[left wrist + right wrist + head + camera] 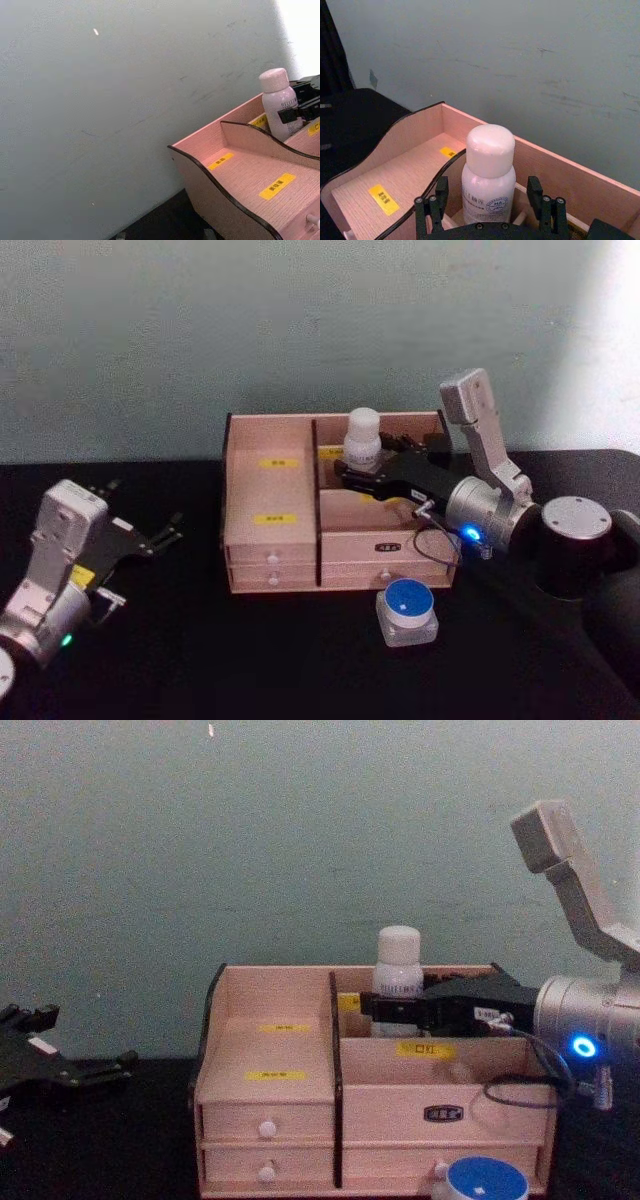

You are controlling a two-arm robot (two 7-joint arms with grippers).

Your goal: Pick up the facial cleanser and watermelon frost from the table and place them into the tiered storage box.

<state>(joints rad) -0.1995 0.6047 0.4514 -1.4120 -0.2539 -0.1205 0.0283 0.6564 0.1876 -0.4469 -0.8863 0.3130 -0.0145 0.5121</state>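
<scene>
Inside tiered storage box (262, 502), facial cleanser (362, 438) upright, straddled by wide-open right end effector (490, 192)

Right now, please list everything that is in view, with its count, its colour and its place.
tiered storage box: 1, pale wood, dark trim, on the table by the wall
facial cleanser: 1, whitish, upright in the box's rear right compartment
watermelon frost: 1, clear, blue lid, on the table before the box
table: 1, black, underneath
wall: 1, grey-green, behind
left gripper: 1, black, left of the box, jaws open
right gripper: 1, black, jaws open around the facial cleanser
</scene>
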